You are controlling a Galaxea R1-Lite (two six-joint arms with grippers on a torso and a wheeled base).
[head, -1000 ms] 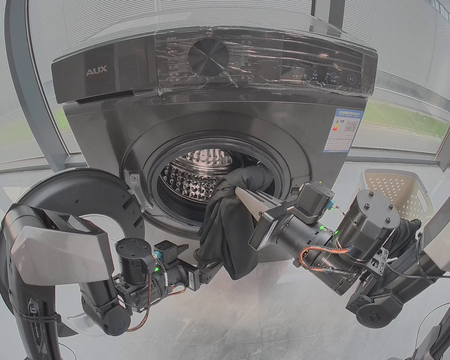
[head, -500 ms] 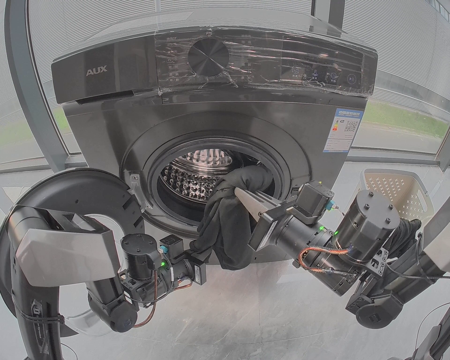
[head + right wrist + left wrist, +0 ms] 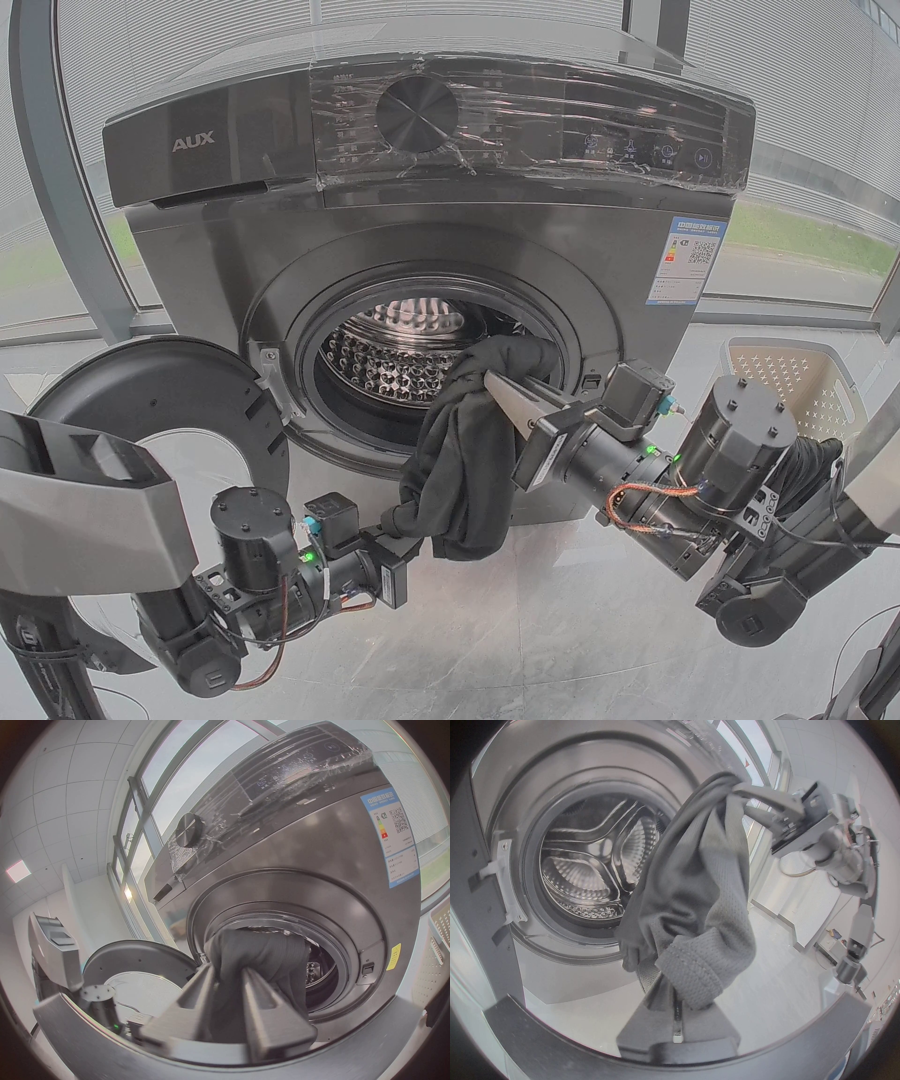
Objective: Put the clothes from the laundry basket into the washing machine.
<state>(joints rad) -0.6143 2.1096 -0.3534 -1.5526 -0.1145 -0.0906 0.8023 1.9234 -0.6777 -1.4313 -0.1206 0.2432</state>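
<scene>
— So, what stands around the washing machine [image 3: 422, 234]?

— Its round door [image 3: 159, 394] is swung fully open toward the robot's left, well clear of the opening. Pale tiled floor [image 3: 525, 637] runs in front. The white laundry basket [image 3: 797, 375] stands just beside the machine's right side, behind the right arm.

— Anything in the basket?

— Some dark cloth. The arm hides its lower part, and only the perforated wall and dark cloth over the front edge show.

— And the drum [image 3: 403, 356]?

— Its studded steel wall and a paddle show through the port.

— Where are the clothes?

— One dark garment [image 3: 469, 450] hangs in front of the opening's lower right, draped down past the rim toward the floor. Its bunched top sits at the right edge of the port. Whether it has crossed the rim I cannot tell.

— Who holds it?

— Both. The right claw [image 3: 497, 386] is clamped on the bunched top, with cloth squeezed between its two pale fingers. The left claw [image 3: 401, 530], lower and in front of the machine's base, is closed on the ribbed hem.

— What blocks the way in?

— The hanging cloth itself covers the right part of the port.
</scene>
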